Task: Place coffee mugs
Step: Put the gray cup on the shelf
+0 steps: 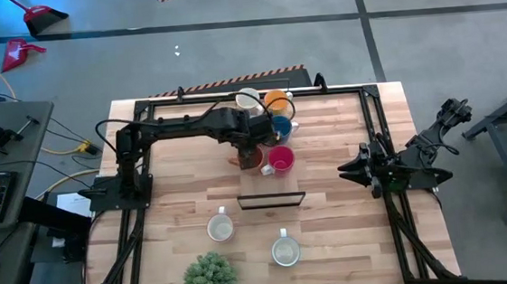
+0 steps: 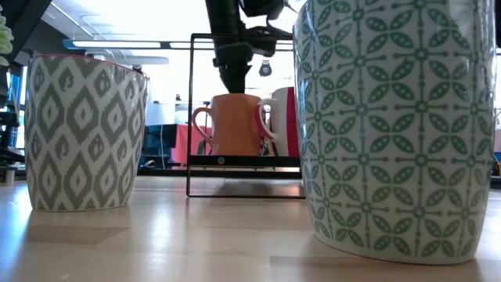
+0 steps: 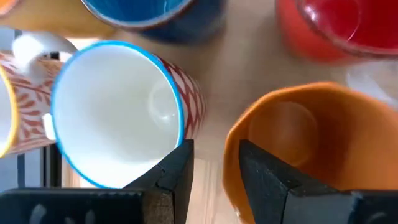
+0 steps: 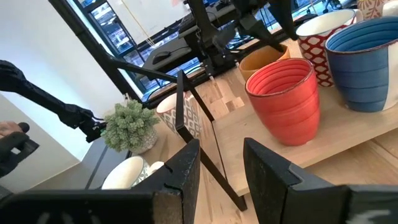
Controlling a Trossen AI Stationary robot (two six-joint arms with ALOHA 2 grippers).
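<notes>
The left arm is reaching across the far half of the light wooden table (image 1: 351, 234), elbow bent, its left gripper (image 3: 214, 171) pointing down over the cluster of ceramic mugs. Its fingers are standing apart astride the rim of the plain orange mug (image 3: 311, 143) (not clamping it), beside the red-patterned, blue-rimmed mug (image 3: 118, 118). The right arm is waiting folded at the table's right edge, its right gripper (image 4: 221, 168) parted with nothing between the fingers.

surface (image 1: 342, 235): pale wood planks | on it: clustered mugs (image 1: 271, 131) far side; two patterned mugs (image 1: 220, 227) near side; green plant ball (image 1: 211, 277); black wire frame (image 1: 272, 199)
</notes>
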